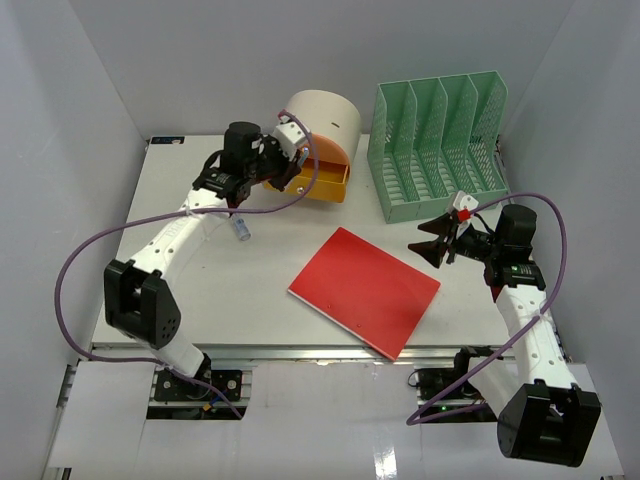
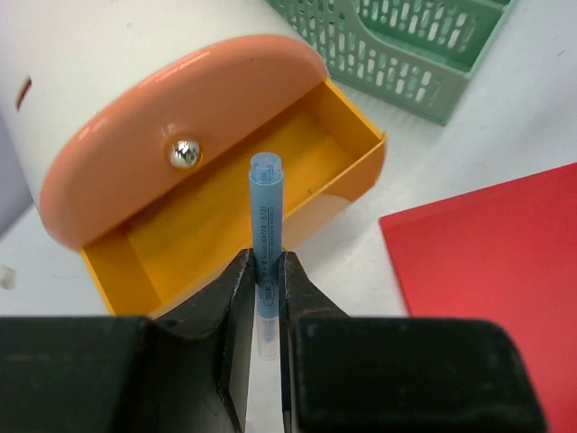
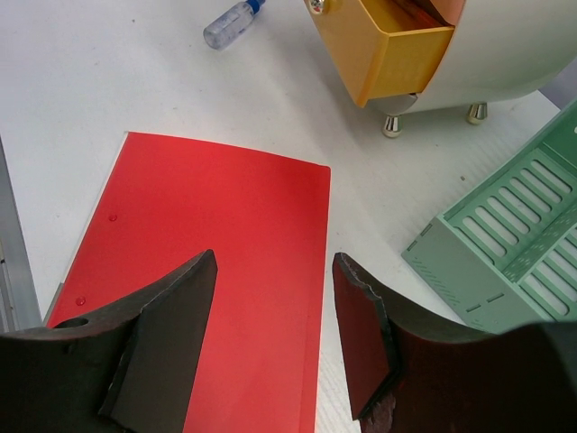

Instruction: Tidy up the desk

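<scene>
Nearest the arm bases, a metal rail (image 1: 330, 352) runs along the front edge of the white worktop (image 1: 230, 290). The worktop spreads out beneath both arms and carries everything else.

A red folder (image 1: 365, 290) lies flat on it, turned at an angle, with its near corner close to the rail. The right claw (image 3: 275, 257) is just past the folder's right corner. Its two dark fingers are spread apart and hold nothing. In the right wrist view the folder and bare worktop show between and below them.

Further in and to the left, a small clear bottle (image 1: 242, 229) with a blue cap lies on its side on the worktop, beside the left arm.

Beyond it, the left claw (image 1: 290, 170) is clamped on a blue pen (image 2: 265, 207). The pen sticks out forward from between the fingers, over an open orange drawer (image 2: 225, 216). The worktop shows on either side of the drawer, below the claw. The drawer belongs to a rounded cream box (image 1: 325, 120) with an orange front and a small metal knob.

At the far right stands a green slotted file rack (image 1: 440, 145), just beside the box.
</scene>
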`<state>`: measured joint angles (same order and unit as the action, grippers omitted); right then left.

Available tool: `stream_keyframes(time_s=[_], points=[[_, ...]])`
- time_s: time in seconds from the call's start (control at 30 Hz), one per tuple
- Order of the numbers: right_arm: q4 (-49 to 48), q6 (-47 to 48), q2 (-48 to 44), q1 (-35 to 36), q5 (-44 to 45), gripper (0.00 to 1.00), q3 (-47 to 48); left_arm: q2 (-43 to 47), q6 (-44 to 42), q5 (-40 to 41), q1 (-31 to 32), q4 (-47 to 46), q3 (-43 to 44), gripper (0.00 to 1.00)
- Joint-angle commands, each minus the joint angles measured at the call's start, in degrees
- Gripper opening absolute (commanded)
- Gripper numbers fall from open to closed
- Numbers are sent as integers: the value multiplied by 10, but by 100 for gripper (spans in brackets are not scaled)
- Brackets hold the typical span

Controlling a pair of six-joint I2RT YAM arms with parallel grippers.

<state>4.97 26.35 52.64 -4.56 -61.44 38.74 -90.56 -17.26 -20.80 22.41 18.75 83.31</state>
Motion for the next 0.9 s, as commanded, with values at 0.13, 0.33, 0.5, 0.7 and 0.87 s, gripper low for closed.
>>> stream_keyframes(time_s=[0.13, 0.33, 0.5, 0.7, 0.87], points=[[-4, 11, 6, -5, 3, 61, 3, -67, -197, 89, 32, -43, 83, 3], [-2, 15, 8, -6, 5, 61, 3, -116, -215, 103, 32, -62, 111, 10], [0, 18, 8, -8, 8, 61, 4, -141, -201, 118, 32, -69, 106, 31], [34, 62, 15, -9, -34, 62, 9, -95, -151, 143, 32, -149, 47, 70], [267, 350, 40, -8, -149, 65, 43, -43, -50, 131, 32, -180, 19, 83]])
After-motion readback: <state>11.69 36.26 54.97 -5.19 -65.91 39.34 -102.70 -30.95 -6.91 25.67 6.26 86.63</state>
